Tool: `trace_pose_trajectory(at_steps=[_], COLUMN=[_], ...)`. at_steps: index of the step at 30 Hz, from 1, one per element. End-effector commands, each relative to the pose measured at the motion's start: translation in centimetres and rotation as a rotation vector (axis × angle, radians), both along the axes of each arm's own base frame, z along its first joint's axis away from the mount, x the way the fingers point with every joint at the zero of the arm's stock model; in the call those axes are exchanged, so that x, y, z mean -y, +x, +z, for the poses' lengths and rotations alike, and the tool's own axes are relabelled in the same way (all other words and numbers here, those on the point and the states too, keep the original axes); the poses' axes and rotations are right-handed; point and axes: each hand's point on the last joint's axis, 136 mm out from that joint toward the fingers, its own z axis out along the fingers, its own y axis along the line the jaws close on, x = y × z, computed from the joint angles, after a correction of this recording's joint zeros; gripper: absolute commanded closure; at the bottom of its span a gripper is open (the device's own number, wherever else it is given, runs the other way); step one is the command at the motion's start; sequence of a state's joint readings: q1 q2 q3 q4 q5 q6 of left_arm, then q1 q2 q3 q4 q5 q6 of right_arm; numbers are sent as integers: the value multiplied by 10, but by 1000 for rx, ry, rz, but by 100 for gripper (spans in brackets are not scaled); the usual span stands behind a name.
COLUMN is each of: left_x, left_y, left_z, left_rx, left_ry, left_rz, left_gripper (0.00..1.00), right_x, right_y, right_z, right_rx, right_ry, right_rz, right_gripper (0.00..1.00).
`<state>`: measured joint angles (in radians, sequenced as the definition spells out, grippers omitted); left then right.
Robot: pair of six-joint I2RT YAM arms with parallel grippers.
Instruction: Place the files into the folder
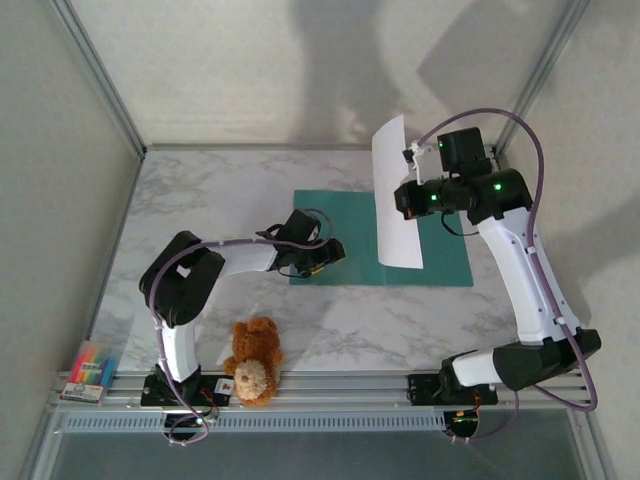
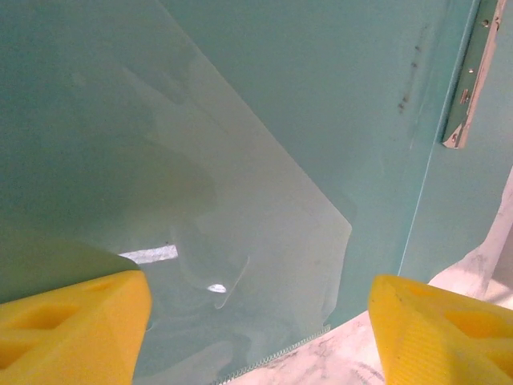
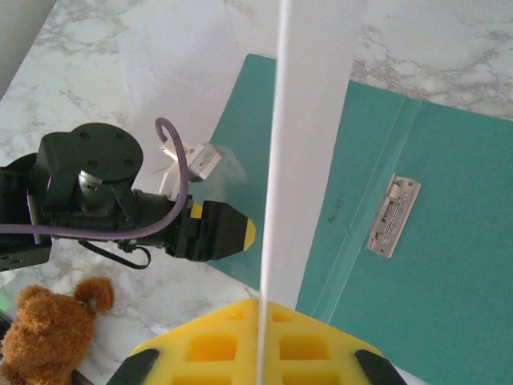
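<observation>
1. Folder (image 1: pixel 445 262): teal, lying open and flat at mid worktop (image 1: pixel 220 200).
2. Files (image 1: pixel 395 200): white sheets, raised on edge above the folder's middle and pinched tight in the right tool (image 3: pixel 260 337).
3. Left tool (image 1: pixel 328 255): jaws wide, low over the folder's near-left corner.
4. Teddy bear (image 1: pixel 252 362): by the left arm's base.

teal folder (image 1: pixel 445 262) lying open and flat, white files (image 1: pixel 395 195) upright on edge above its middle

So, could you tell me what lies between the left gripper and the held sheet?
The folder, its teal surface with nothing on it, in the top view.
</observation>
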<state>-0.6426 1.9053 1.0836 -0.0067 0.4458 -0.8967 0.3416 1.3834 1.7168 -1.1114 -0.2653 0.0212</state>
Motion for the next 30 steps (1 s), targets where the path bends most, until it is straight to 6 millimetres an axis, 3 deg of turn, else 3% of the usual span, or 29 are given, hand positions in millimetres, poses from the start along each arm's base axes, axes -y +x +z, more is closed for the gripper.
trace_pose_trajectory(at_steps=[1,12,21,26,30], left_x=[-21,-42,-36,-56,-81], left_y=[-30,-52,-32,-21,-17], left_z=[-24,-19,25,36,33], left_rx=[-79,-67,10,29,22], left_ry=[85,121,52,77,126], left_rz=[-26,-58,-28,27,86], left_gripper=[27,27,25,25,25], right_x=[-12,-41,-67,-67,-61], right_y=[2,-8,-20,-14,3], right_z=[12,11,24,2,-35], right_rx=[36,8,16,2,-28], right_ry=[28,91,233,189,90], right_rz=[44,147,283,305,285], right_gripper=[100,100,100,100,100])
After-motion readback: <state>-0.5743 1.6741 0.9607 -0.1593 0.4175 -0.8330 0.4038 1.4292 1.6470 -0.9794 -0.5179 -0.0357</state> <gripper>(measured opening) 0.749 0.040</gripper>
